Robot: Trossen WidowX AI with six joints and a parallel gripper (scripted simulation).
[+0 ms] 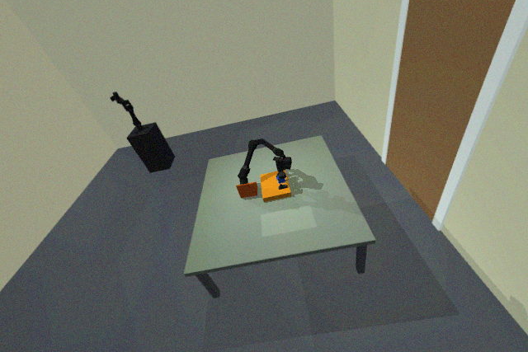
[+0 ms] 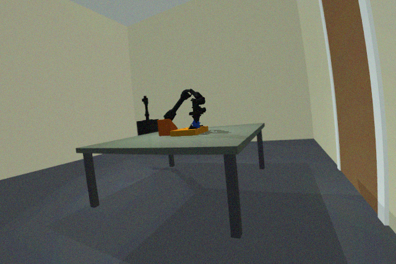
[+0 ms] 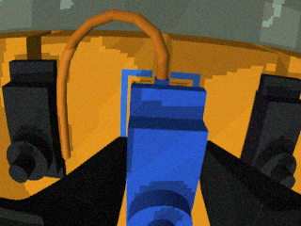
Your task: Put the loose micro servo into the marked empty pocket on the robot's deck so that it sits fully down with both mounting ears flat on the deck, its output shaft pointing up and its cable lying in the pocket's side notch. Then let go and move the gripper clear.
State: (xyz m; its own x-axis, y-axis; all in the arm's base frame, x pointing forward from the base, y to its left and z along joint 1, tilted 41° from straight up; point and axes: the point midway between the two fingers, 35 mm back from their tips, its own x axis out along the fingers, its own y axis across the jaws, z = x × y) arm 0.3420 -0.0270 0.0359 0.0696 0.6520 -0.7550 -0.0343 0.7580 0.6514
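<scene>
The black two-fingered pincer (image 1: 281, 175) (image 2: 195, 122) (image 3: 164, 149) was closed partway, gripping the blue box-shaped micro servo (image 1: 280, 179) (image 2: 195, 124) (image 3: 166, 151) over the blue-outlined pocket (image 3: 124, 104) on the orange deck (image 1: 272, 190) (image 2: 182, 132) (image 3: 226, 113). Lowering wanted ears squared to that pocket and the orange cable (image 3: 63, 94) guided into its notch.

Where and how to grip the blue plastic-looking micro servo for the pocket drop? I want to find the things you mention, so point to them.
Probably by the two long flat side walls of its body (image 3: 165, 153), from above: those faces look parallel, the round shaft boss points up, and the orange cable (image 3: 63, 104) leaves at one end, away from both walls.
</scene>
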